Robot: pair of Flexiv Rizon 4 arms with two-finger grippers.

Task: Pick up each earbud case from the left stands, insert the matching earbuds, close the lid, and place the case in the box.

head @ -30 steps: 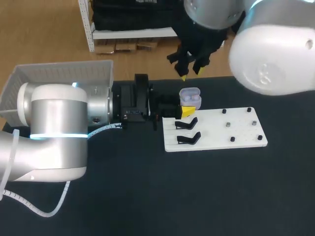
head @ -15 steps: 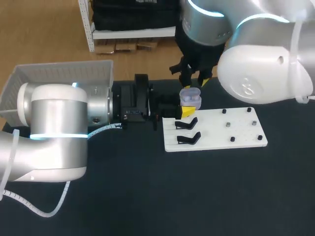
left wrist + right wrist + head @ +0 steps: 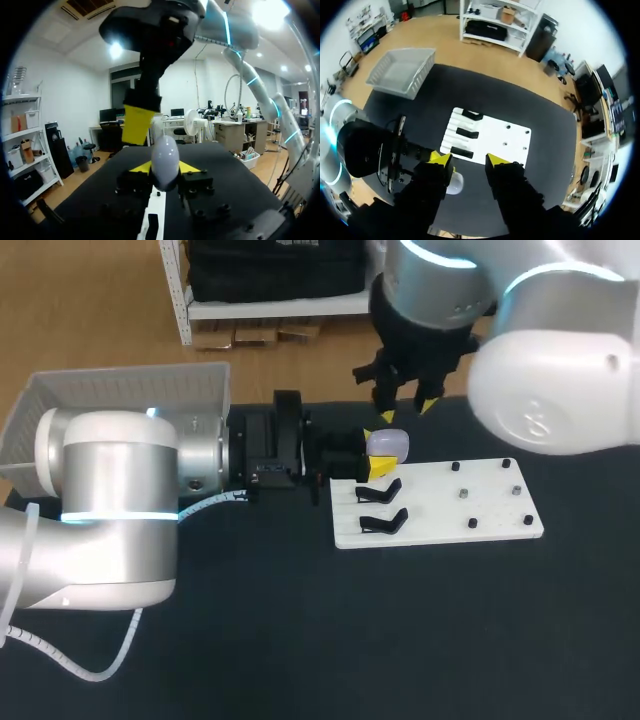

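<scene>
Lilac case (image 3: 165,156) within left pincer (image 3: 165,169)

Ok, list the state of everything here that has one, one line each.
earbud case: lid closed, held off the table.
left end effector: shut on the earbud case.
right end effector: open, holding nothing, just above the earbud case.
stands: empty, no case on them.
box: no case inside, as far as the right wrist view shows.
</scene>
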